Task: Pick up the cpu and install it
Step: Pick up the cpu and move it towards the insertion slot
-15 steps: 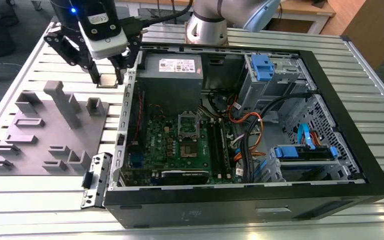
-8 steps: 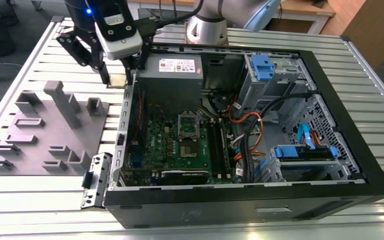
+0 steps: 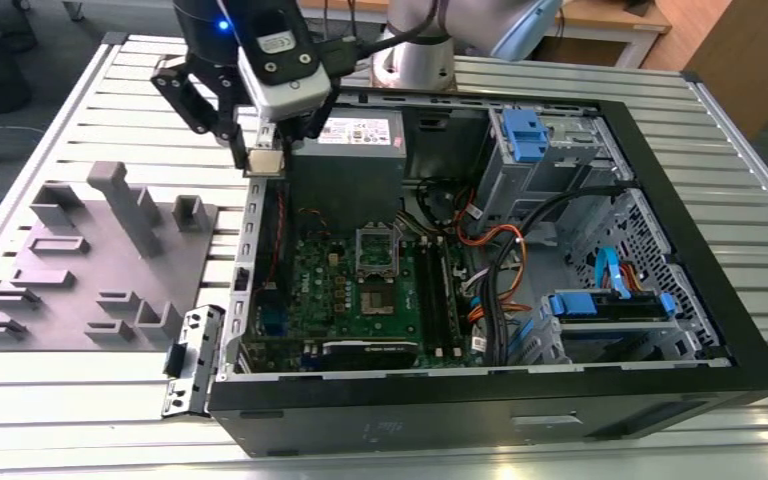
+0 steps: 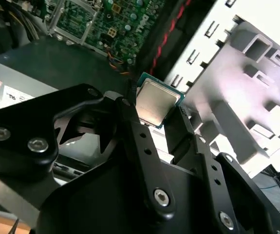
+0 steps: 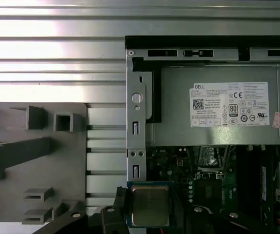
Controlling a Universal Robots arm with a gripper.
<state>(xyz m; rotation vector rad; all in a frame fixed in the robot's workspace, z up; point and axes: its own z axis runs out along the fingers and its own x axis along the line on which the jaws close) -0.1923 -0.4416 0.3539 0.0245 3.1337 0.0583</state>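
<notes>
- Slatted aluminium table carries an open black metal computer case.
- Black gripper hangs over the case's wall edge at the exterior view's left.
- Its fingers pinch the small silvery square cpu, held above that edge.

I see bright overhead light on the slatted table, with glare along its near edge; the computer case interior sits in shadow. In the second wrist view the grey fixture is washed out, and the cpu lid gleams softly.
</notes>
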